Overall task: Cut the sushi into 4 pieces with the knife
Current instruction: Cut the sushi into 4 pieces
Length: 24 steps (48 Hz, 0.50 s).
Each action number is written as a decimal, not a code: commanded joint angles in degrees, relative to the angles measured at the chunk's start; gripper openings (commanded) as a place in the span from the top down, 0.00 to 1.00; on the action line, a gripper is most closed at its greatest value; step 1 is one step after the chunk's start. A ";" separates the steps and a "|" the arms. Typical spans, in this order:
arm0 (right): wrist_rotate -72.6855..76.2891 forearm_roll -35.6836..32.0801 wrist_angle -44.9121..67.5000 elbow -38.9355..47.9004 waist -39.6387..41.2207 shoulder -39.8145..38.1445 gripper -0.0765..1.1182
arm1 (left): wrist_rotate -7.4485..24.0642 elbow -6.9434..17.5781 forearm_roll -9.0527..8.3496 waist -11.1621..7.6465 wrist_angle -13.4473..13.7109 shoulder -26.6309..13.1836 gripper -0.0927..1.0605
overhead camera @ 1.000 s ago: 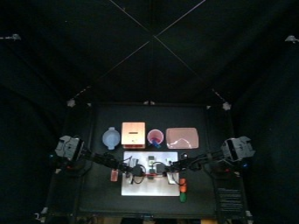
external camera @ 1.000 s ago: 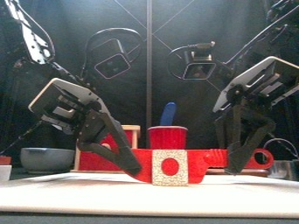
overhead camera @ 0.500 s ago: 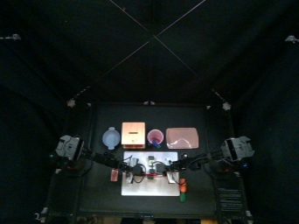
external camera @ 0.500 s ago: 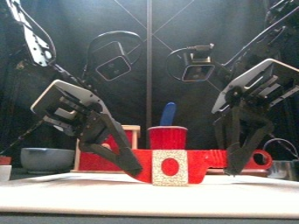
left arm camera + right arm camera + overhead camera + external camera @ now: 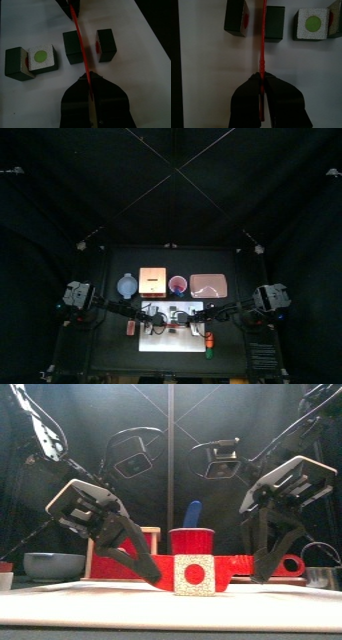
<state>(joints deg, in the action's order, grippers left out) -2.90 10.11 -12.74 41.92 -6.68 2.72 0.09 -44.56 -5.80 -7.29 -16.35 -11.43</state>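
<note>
Left tool (image 5: pixel 86 76) and right tool (image 5: pixel 262 76) each clamp the red knife (image 5: pixel 78 40); the red cup (image 5: pixel 193 542) holds a blue knife (image 5: pixel 193 512).

Pretty tight over the board (image 5: pixel 170 335) tbh. Both arms slant in from the sides. The left fingers (image 5: pixel 77 105) and right fingers (image 5: pixel 244 107) are both pinching the knife (image 5: pixel 76 35), so it bars the middle, with the blade in the slot between two blocks (image 5: pixel 72 47). Two more sit just beside. The bowl (image 5: pixel 127 285), box (image 5: pixel 154 281), cup (image 5: pixel 178 284) and tray (image 5: pixel 209 284) wall off the back of the surface. The board's front strip is open.
</note>
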 commanded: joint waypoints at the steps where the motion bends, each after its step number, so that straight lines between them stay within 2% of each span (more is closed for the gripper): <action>1: -0.26 -0.09 -0.70 -1.58 -0.44 -3.78 0.89 | 0.00 1.23 0.18 -0.26 2.11 3.25 0.45; 11: -0.18 0.09 -3.87 -0.09 -0.44 -8.61 0.89 | 0.09 0.62 1.14 0.00 5.98 7.91 0.31; 24: 0.00 3.08 -8.44 4.83 -0.62 -15.47 0.89 | 0.18 -2.55 1.14 0.00 5.27 14.77 0.29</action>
<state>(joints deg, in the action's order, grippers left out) -2.90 11.87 -20.13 46.32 -7.29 -9.40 0.35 -47.11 -4.66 -7.47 -10.37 0.44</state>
